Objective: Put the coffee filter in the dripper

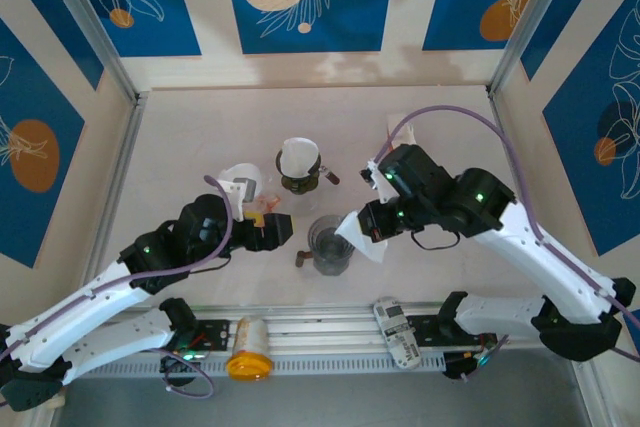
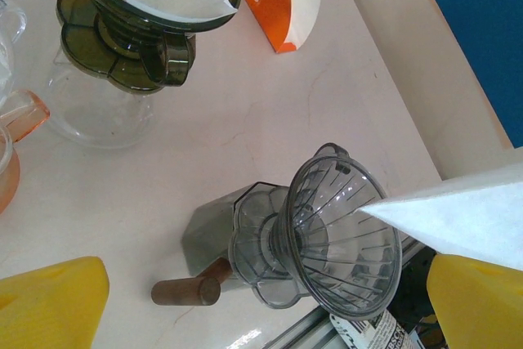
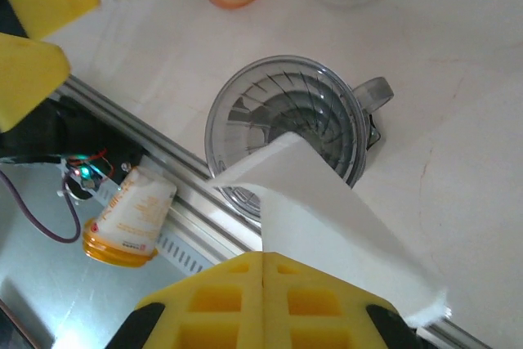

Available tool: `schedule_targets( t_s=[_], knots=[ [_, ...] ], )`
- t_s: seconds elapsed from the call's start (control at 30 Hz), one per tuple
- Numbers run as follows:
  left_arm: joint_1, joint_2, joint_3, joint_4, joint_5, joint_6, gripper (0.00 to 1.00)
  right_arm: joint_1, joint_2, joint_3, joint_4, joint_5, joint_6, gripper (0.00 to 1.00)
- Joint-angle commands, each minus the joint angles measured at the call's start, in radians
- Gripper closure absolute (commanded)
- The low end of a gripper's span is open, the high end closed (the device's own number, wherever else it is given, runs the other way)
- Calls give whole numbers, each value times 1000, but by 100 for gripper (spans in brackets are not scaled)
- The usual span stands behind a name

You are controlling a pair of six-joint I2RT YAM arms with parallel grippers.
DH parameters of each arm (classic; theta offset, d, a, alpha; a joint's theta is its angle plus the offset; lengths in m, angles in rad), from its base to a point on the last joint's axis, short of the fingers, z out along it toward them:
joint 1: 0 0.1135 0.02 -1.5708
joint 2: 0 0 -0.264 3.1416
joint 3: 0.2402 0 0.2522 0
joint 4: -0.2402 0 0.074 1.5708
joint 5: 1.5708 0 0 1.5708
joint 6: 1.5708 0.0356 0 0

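Filter (image 3: 327, 210) poised over dripper (image 3: 286, 112).
Right claw (image 3: 263, 263) clamps the filter, tip aimed at the mouth for insertion; left claw (image 1: 280, 231), at dripper's 9 o'clock, stands apart, clear.

Bright even light, soft shadows, sharp overhead view, near yellow pincer fingers (image 3: 261, 304) blurred

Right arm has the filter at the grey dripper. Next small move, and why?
Probably ease the right gripper down and forward, feeding the filter point-first into the dripper. Its jaws are shut on the filter, whose point is at the mouth while most of the paper is outside the cone.
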Motion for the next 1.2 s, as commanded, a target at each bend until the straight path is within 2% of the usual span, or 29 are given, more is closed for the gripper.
schedule_targets(
  t_s=[0.0,0.2,0.57,1.17],
  knots=[
    [-9,-11,-6,0,1,1,0,11,51,55,-39,-29,-33,100],
    [-9,-21,-5,-6,13,3,0,40,172,135,-68,-43,-74,100],
    [-10,-40,-15,5,22,2,0,100,347,185,-17,-74,-107,100],
    [-9,-35,-30,23,34,-15,0,59,340,-6,146,-76,-76,100]
  ],
)
